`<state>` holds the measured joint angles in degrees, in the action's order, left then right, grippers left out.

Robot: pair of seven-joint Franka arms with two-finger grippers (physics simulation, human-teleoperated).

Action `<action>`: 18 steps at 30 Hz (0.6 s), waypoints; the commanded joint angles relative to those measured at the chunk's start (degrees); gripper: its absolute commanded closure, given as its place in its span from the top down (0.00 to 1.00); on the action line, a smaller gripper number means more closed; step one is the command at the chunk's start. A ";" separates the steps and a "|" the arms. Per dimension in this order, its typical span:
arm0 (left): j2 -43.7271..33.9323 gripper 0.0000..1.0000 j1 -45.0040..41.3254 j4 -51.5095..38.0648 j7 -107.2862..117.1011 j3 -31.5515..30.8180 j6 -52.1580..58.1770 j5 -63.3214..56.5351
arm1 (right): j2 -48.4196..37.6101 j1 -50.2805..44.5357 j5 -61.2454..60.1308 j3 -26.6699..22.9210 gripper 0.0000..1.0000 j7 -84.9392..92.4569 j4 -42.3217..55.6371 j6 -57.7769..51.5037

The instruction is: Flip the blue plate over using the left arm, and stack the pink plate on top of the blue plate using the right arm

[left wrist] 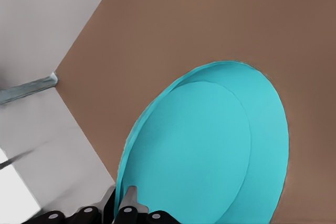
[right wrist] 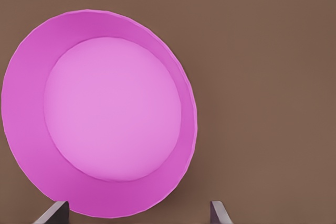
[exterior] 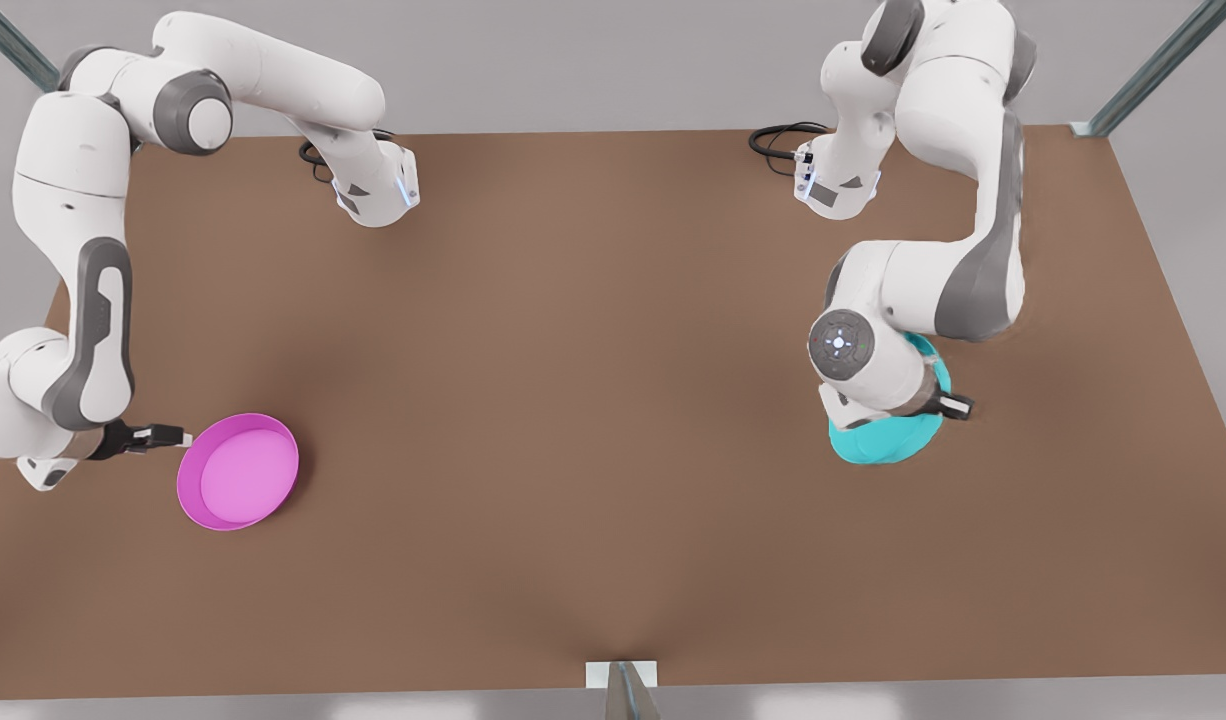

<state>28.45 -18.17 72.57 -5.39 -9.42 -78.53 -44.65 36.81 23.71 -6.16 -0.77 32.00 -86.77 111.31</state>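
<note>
Left hand (left wrist: 126, 203) pinches blue plate (exterior: 888, 435) rim, tilted; right hand (right wrist: 139, 211) spread beside pink plate (exterior: 238, 470).

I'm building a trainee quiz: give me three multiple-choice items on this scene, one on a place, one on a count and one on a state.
1. Where does the pink plate lie in the front view?
A) left
B) right
C) on the other plate

2. How many plates are there?
A) one
B) two
C) three

3. The right gripper is:
A) shut on the pink plate
B) open
C) shut on nothing

Answers:
1 A: it lies at the table's left, with the right gripper beside its rim.
2 B: there is the pink one, and the blue plate, gripped at its rim by the left gripper on the right.
3 B: its fingertips stand apart.
</note>
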 commanded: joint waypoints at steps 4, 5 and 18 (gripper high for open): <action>6.26 0.21 -12.85 -0.15 23.93 0.02 15.86 -27.67 | -4.37 -0.77 -0.35 2.79 1.00 2.01 4.42 -4.86; 8.19 0.21 -15.14 -1.03 23.85 0.02 17.18 -31.54 | -6.40 0.02 -0.35 2.88 1.00 3.07 4.24 -6.27; 34.91 0.21 -33.16 -17.72 23.41 0.46 28.26 -52.38 | -7.80 -0.07 -0.79 2.79 1.00 2.81 4.42 -9.97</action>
<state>62.62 -51.03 55.15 9.32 -9.08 -54.53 -95.80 29.04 23.60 -6.86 2.02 33.72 -82.46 102.51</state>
